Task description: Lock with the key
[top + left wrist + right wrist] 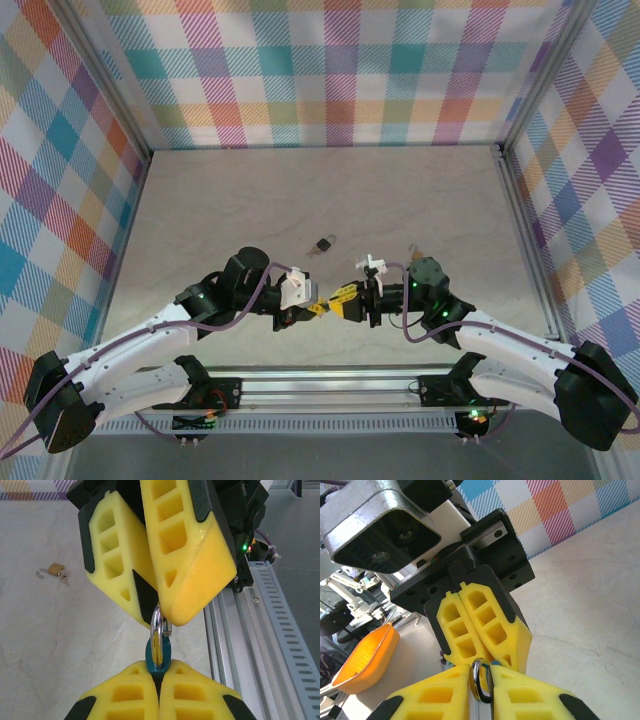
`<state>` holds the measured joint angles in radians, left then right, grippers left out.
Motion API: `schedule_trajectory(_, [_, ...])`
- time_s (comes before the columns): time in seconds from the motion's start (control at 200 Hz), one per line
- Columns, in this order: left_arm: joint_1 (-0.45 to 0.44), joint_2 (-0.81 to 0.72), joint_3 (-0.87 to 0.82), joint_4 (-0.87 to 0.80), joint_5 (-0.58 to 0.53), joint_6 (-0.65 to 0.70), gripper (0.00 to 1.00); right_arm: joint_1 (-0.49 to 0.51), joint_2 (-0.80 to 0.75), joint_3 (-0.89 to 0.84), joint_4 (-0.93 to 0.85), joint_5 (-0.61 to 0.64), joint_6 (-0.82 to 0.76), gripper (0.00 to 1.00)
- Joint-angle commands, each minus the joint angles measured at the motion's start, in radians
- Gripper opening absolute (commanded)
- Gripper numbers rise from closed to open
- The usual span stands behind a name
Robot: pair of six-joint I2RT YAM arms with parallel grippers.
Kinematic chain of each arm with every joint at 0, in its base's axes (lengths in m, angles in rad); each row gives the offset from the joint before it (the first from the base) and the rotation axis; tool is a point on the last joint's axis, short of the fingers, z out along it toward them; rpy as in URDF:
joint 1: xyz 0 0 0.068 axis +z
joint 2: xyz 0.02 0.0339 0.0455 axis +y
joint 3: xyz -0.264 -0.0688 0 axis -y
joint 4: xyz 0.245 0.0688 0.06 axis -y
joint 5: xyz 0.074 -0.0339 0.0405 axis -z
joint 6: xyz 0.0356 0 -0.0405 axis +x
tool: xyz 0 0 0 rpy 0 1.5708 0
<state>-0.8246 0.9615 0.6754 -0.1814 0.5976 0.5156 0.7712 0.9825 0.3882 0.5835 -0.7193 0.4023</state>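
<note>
Left end effector [159,672] pinches the key [158,652] (teal head); lock [322,243] lies apart.

The table [230,200] is carrying the lock [322,243], lying near its centre, and a brass padlock [57,570], lying open-shackled, well apart.
</note>
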Motion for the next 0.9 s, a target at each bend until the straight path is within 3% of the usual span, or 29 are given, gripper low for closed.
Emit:
schedule_trajectory(0.0, [-0.016, -0.029, -0.007, 0.029, 0.022, -0.002, 0.00, 0.004, 0.002, 0.016, 0.013, 0.004, -0.017, 0.14])
schedule_trajectory(0.23, [-0.016, -0.046, -0.013, 0.049, 0.059, -0.035, 0.00, 0.004, -0.007, -0.007, 0.040, 0.040, -0.023, 0.10])
schedule_trajectory(0.565, [-0.015, -0.017, 0.013, -0.020, 0.268, -0.085, 0.00, 0.004, -0.044, -0.023, 0.041, 0.077, -0.058, 0.06])
schedule_trajectory(0.895, [-0.013, -0.066, -0.012, 0.054, 0.248, -0.131, 0.00, 0.011, -0.030, -0.029, 0.091, 0.046, -0.049, 0.00])
